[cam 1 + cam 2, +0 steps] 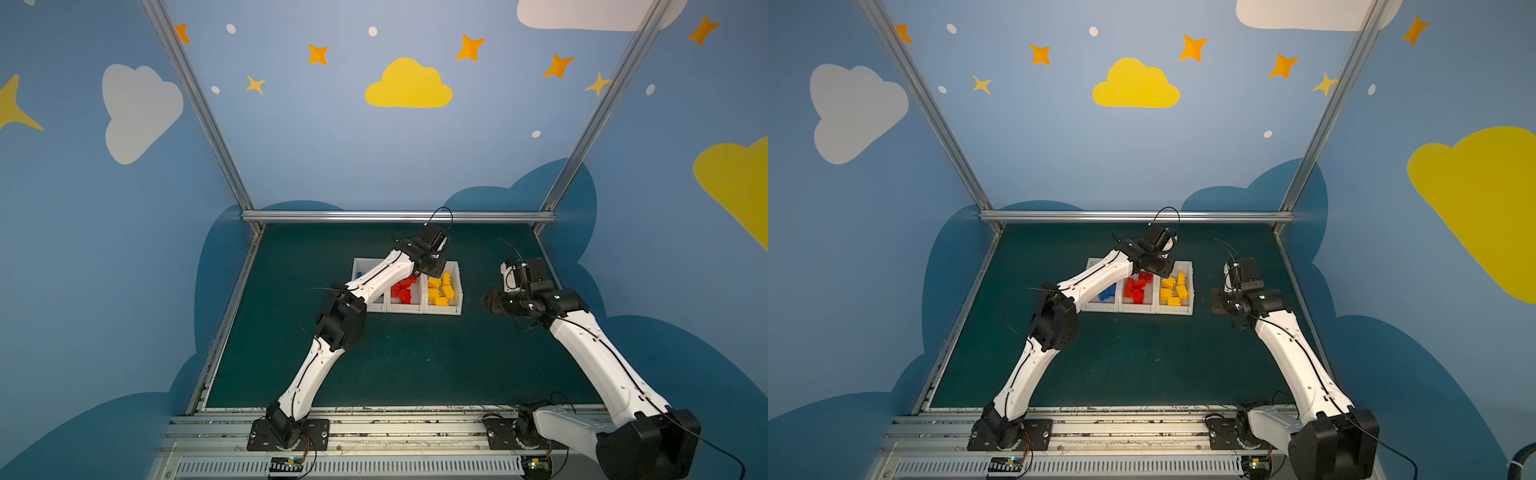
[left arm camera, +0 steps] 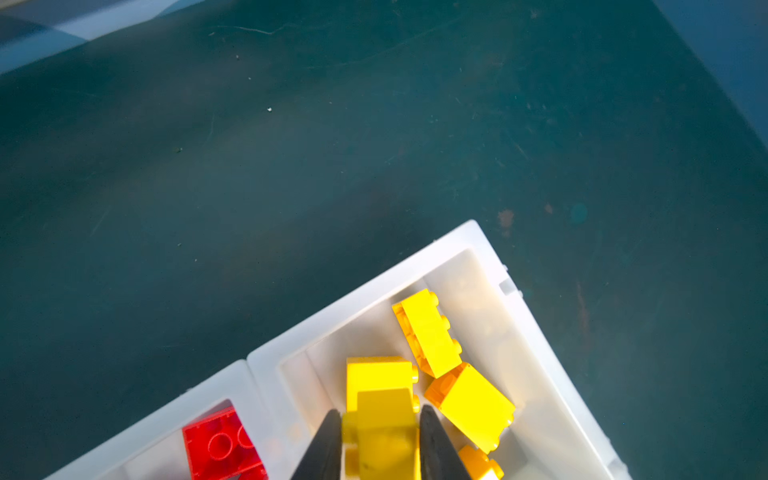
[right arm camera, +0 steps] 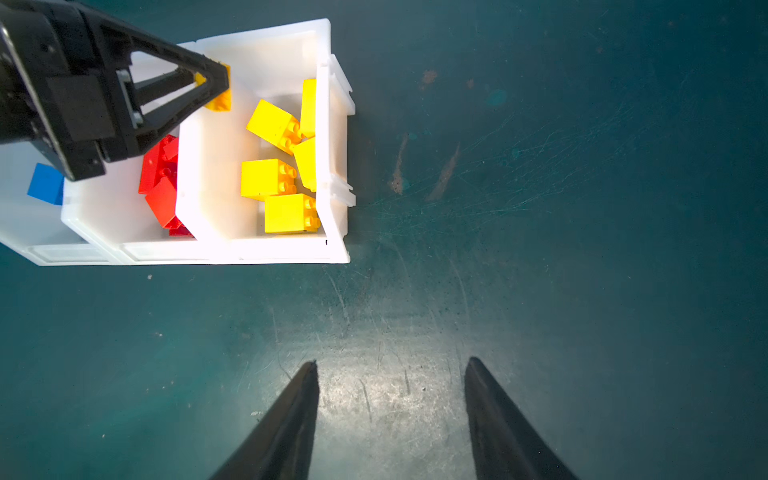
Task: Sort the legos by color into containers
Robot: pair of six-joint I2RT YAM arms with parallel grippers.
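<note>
Green mat [image 3: 582, 249] is seen bare of loose bricks; legos [image 3: 270, 178] are sorted in containers [image 3: 334, 166]. One yellow brick [image 2: 386, 440] is pinched by narrow left gripper [image 2: 380, 409], yellow bin [image 2: 361, 291] beneath; right gripper [image 3: 392, 361] is spread wide, empty. Only release judged left.
</note>
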